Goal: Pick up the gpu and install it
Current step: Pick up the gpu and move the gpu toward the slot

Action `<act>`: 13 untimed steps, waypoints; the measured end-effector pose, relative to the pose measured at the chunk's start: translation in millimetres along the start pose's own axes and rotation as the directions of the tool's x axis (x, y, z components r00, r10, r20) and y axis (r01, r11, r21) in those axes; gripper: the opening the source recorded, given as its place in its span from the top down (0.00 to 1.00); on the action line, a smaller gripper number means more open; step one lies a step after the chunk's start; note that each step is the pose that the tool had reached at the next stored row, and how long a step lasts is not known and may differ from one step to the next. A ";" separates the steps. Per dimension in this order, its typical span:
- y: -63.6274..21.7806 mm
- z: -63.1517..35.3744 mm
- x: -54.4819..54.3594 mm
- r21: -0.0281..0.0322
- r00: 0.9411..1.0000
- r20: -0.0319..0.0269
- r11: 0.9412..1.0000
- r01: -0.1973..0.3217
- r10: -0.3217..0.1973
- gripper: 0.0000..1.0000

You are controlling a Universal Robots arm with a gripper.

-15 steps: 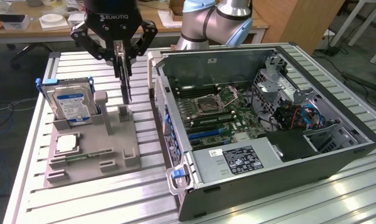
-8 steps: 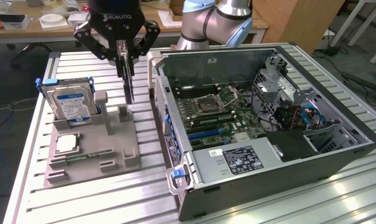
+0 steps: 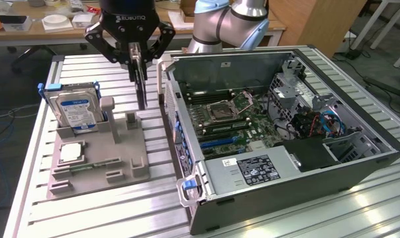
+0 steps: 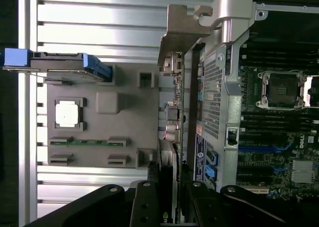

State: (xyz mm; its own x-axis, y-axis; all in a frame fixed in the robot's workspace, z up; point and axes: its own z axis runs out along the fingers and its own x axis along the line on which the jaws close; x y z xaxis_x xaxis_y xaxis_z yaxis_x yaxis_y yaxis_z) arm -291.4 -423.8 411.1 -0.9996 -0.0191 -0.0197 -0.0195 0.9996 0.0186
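The gpu [image 3: 142, 88] is gripped tight by the gripper [image 3: 135, 62], pinched at its top edge between the two fingers. The card is hung straight down, thin side on, just above the grey holder [image 3: 100, 163] and very near the side wall of the computer case [image 3: 359, 166]. In the wrist view its shiny metal end [image 4: 185, 28] is seen close to the case rim.

Some things could go wrong from here. The metal end could be caught on the wall if the card is carried across too low. The card could be tipped or dropped, because only a thin edge is pinched. The green board [image 3: 236, 119] inside could be scratched if the card is pushed down in the wrong spot. The hard drive [image 3: 77, 111] is well apart, so it is not likely to be hit.
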 end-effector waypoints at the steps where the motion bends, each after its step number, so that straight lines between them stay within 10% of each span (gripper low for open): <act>1: 0.0 0.0 -1.6 0.000 1.000 0.000 1.000 0.000 0.000 0.73; 13: -0.3 0.4 -18.2 0.000 1.000 0.000 1.000 0.000 0.000 0.73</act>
State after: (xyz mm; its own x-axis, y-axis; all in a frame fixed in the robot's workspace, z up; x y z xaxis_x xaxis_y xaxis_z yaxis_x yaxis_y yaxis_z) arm -273.2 -423.8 411.1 -0.9996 -0.0191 -0.0198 -0.0194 0.9996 0.0187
